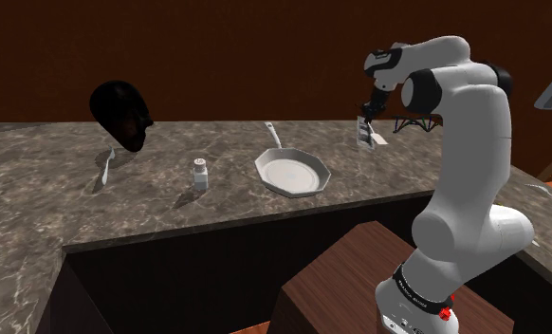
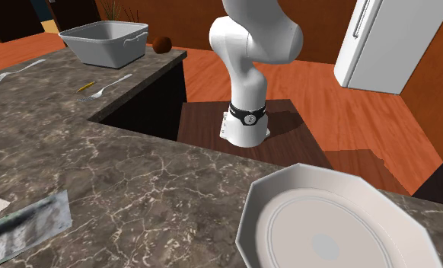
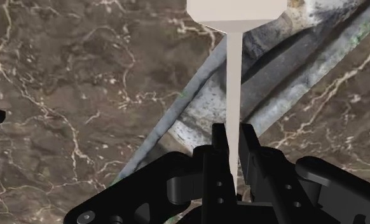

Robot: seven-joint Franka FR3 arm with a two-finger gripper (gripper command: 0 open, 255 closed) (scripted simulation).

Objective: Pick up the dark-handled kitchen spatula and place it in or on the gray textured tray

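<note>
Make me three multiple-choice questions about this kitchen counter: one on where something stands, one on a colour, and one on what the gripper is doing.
1. In the shoulder view, where does the small shaker stand?
A) on the counter, between the black rounded object and the white plate
B) on the white plate
C) on top of the black rounded object

2. What colour is the spatula in the wrist view?
A) red
B) pale cream
C) green

3. What state is the gripper in?
A) wide open
B) shut on the small shaker
C) shut on the spatula's handle

Answers:
1 A: the shaker stands on the marble between the two.
2 B: both handle and blade are drawn pale.
3 C: both fingers clasp the thin handle, with the grey tray beyond it.
</note>
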